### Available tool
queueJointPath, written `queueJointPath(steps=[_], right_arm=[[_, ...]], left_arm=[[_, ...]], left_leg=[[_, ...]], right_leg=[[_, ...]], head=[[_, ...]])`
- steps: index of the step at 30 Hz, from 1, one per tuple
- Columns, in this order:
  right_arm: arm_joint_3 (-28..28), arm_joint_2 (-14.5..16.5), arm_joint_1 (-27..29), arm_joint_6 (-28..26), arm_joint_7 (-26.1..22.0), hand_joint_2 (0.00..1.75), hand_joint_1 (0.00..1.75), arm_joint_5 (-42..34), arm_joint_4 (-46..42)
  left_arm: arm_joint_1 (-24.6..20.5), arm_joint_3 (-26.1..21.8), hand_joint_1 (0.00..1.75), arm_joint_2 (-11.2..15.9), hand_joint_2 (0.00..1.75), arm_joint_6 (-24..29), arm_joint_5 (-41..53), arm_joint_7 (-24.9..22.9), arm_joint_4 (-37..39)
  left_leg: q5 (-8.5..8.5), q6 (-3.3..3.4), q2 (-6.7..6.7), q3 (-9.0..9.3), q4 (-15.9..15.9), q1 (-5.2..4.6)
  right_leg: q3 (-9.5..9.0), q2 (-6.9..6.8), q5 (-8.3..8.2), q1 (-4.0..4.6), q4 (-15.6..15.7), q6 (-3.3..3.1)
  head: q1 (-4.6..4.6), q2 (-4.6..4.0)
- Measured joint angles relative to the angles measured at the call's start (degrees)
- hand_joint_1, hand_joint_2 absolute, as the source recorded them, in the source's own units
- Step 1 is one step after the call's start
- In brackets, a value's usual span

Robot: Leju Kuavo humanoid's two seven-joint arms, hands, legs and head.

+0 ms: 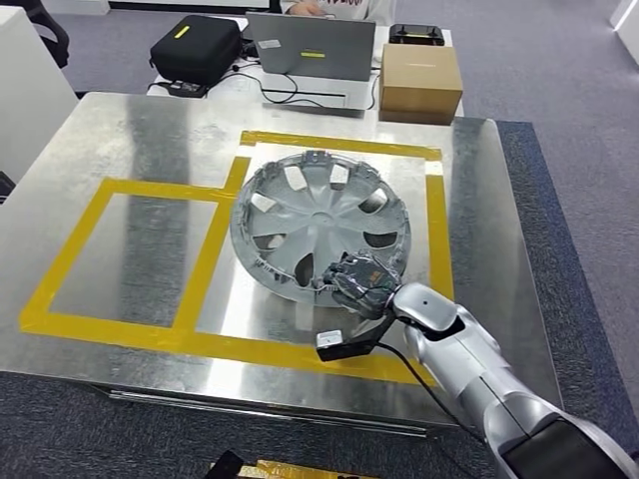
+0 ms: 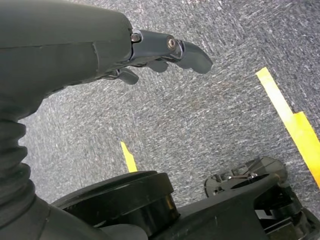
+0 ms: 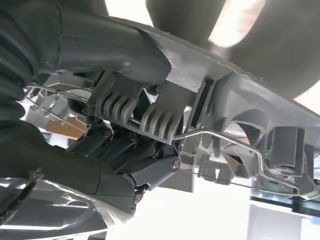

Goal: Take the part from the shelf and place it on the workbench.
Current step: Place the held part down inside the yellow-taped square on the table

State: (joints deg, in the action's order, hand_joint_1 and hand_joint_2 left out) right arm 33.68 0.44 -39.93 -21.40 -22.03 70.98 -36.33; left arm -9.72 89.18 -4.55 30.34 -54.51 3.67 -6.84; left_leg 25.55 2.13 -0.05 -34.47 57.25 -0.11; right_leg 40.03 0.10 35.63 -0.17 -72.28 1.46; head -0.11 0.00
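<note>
Head view: wheel cover lies on metal table inside yellow tape box, near rim tilted up. Right hand clamps that rim.
Left wrist view: left hand hangs over carpet, fingers close together, holding nothing.
Right wrist view: fingers curl under rim by wire ring. Risk: fingers snag on release and drag cover over tape. Plenty of room w/ table edges well apart.

The right hand covers the near rim of the wheel cover. The laptop hides most of the person, who is cut off by the upper edge.
</note>
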Motion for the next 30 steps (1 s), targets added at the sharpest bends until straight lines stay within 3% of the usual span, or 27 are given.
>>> queueJointPath(steps=[1, 2, 5, 6, 9, 12, 13, 14, 15, 17, 18, 19, 23, 25, 27, 28, 29, 30], right_arm=[[0.20, 0.21, -0.02, 0.14, 0.06, 1.75, 1.75, 0.02, 0.00], [0.69, 0.75, -0.15, 0.41, 0.15, 1.75, 1.75, 0.07, 0.00], [2.66, 2.91, -1.26, 1.21, 0.70, 1.75, 1.75, 0.20, 0.10], [3.01, 3.25, -1.55, 1.28, 0.90, 1.75, 1.75, 0.21, 0.15], [3.39, 3.56, -1.74, 1.33, 0.99, 1.75, 1.75, 0.19, 0.20], [3.71, 3.78, -1.85, 1.37, 0.81, 1.75, 1.75, 0.09, 0.29], [3.87, 3.86, -1.85, 1.37, 0.79, 1.75, 1.75, 0.08, 0.37], [4.06, 3.93, -1.83, 1.35, 0.84, 1.75, 1.75, 0.08, 0.46], [4.28, 4.02, -1.80, 1.33, 0.93, 1.31, 1.31, 0.03, 0.55], [4.81, 4.23, -1.72, 1.24, 1.21, 0.44, 0.44, -0.19, 0.75], [5.08, 4.32, -1.63, 1.15, 1.37, 0.00, 0.00, -0.36, 0.91], [5.33, 4.39, -1.53, 1.00, 1.55, 0.00, 0.00, -0.56, 1.08], [6.14, 4.47, -1.44, 0.27, 2.33, 0.00, 0.00, -1.54, 1.60], [6.64, 4.48, -1.58, -0.13, 2.81, 0.00, 0.00, -1.74, 1.78], [7.26, 4.41, -1.35, -0.35, 3.21, 0.00, 0.00, -1.86, 2.02], [7.56, 4.33, -1.11, -0.39, 3.29, 0.00, 0.00, -1.98, 2.10], [7.82, 4.23, -0.88, -0.41, 3.38, 0.00, 0.00, -2.13, 2.15], [8.07, 4.16, -0.78, -0.41, 3.55, 0.00, 0.00, -2.31, 2.13]], left_arm=[[0.00, 0.00, 0.00, -0.01, 1.75, 0.00, 0.03, -0.02, 0.00], [-0.01, 0.00, 0.00, -0.05, 1.75, 0.00, 0.14, -0.06, 0.00], [-0.08, 0.00, 0.00, -0.18, 1.75, 0.00, 0.44, -0.15, 0.00], [-0.12, 0.00, 0.00, -0.20, 1.75, 0.00, 0.44, -0.15, 0.00], [-0.24, 0.00, 0.00, -0.25, 1.75, -0.01, 0.44, -0.14, 0.00], [-0.55, -0.01, 0.00, -0.26, 1.75, -0.24, 0.36, 0.26, 0.00], [-0.71, -0.02, 0.00, -0.28, 1.75, -0.41, 0.32, 0.45, 0.00], [-0.83, -0.02, 0.00, -0.31, 1.75, -0.64, 0.25, 0.57, 0.00], [-0.86, -0.02, 0.00, -0.32, 1.75, -0.85, 0.20, 0.62, 0.00], [-0.70, -0.01, 0.00, -0.28, 1.75, -1.09, 0.25, 0.50, 0.00], [-0.55, -0.01, 0.00, -0.24, 1.75, -1.04, 0.34, 0.41, 0.00], [-0.41, -0.01, 0.00, -0.21, 1.75, -0.99, 0.49, 0.33, 0.00], [-0.40, 0.00, 0.00, -0.25, 0.00, -0.44, 1.08, -0.13, 0.00], [-0.18, 0.00, 0.00, -0.24, 0.00, -0.01, 1.13, -0.66, 0.00], [0.16, 0.00, 0.00, -0.20, 0.00, 0.19, 1.00, -1.15, 0.00], [0.28, 0.00, 0.00, -0.19, 0.00, 0.25, 0.81, -1.39, 0.00], [0.37, 0.00, 0.00, -0.17, 0.00, 0.29, 0.62, -1.55, 0.00], [0.43, 0.00, 0.00, -0.15, 0.00, 0.33, 0.36, -1.67, 0.00]], left_leg=[[0.03, 0.01, -0.01, 0.01, 0.02, 0.01], [0.22, -0.10, -0.15, 0.16, 0.15, 0.13], [1.15, -1.42, -0.60, 0.11, 1.29, 0.31], [1.31, -1.83, -0.59, -0.06, 1.55, 0.28], [3.09, -2.59, -0.42, -1.32, 4.26, 0.41], [7.13, -3.07, -0.36, -6.52, 14.84, 0.48], [7.44, -3.07, -0.36, -7.87, 17.28, 0.48], [6.65, -2.98, -0.36, -8.35, 17.75, 0.48], [4.75, -2.81, -0.35, -7.90, 16.03, 0.47], [-0.04, -2.37, -0.38, -5.61, 9.28, 0.33], [-1.64, -2.17, -0.41, -4.66, 6.50, 0.19], [-2.37, -2.00, -0.45, -4.13, 4.95, 0.03], [-1.71, -1.18, -0.51, -2.81, 2.16, 0.07], [-1.07, -0.62, -0.53, -1.48, -0.28, 0.29], [-0.88, -0.33, -0.44, -1.23, -0.75, 0.22], [-0.74, -0.26, -0.38, -1.13, -0.70, 0.23], [-0.59, -0.20, -0.36, -0.99, -0.58, 0.26], [-0.38, -0.24, -0.37, -0.84, -0.37, 0.33]], right_leg=[[0.67, -0.01, 0.06, -0.01, -0.97, 0.06], [0.47, -0.05, -1.89, -0.16, 0.56, 0.27], [-3.69, 0.05, -8.34, -0.43, 11.75, 0.23], [-4.55, 0.17, -8.49, -0.39, 13.50, -0.12], [-4.85, 0.29, -8.45, -0.62, 13.76, -1.19], [-5.12, 0.29, -8.22, -0.57, 13.79, -1.86], [-5.25, 0.31, -8.11, -0.53, 13.79, -1.95], [-5.43, 0.38, -7.96, -0.50, 13.78, -2.01], [-5.64, 0.48, -7.78, -0.50, 13.77, -2.01], [-6.02, 0.74, -7.34, -0.49, 13.79, -1.82], [-6.09, 0.83, -7.19, -0.47, 13.77, -1.64], [-6.07, 0.87, -7.13, -0.47, 13.79, -1.40], [-5.33, 0.76, -6.72, -0.46, 13.94, -0.64], [-2.78, 0.78, -4.82, -0.23, 10.11, -0.88], [1.65, 0.95, -2.67, 0.05, 2.33, -1.38], [3.72, 1.03, -2.48, 0.14, -0.69, -1.44], [4.99, 1.05, -3.32, 0.17, -1.82, -1.33], [5.13, 0.99, -5.20, 0.12, -0.58, -1.06]], head=[[0.02, 0.00], [0.03, 0.00], [0.10, 0.00], [0.10, 0.00], [-0.01, 0.00], [-0.09, 0.00], [-0.08, 0.00], [-0.09, 0.00], [-0.09, 0.00], [-0.08, 0.00], [-0.08, 0.00], [-0.08, 0.00], [-0.02, 0.00], [0.19, 0.00], [0.29, 0.00], [0.29, 0.00], [0.31, 0.00], [0.30, 0.00]])
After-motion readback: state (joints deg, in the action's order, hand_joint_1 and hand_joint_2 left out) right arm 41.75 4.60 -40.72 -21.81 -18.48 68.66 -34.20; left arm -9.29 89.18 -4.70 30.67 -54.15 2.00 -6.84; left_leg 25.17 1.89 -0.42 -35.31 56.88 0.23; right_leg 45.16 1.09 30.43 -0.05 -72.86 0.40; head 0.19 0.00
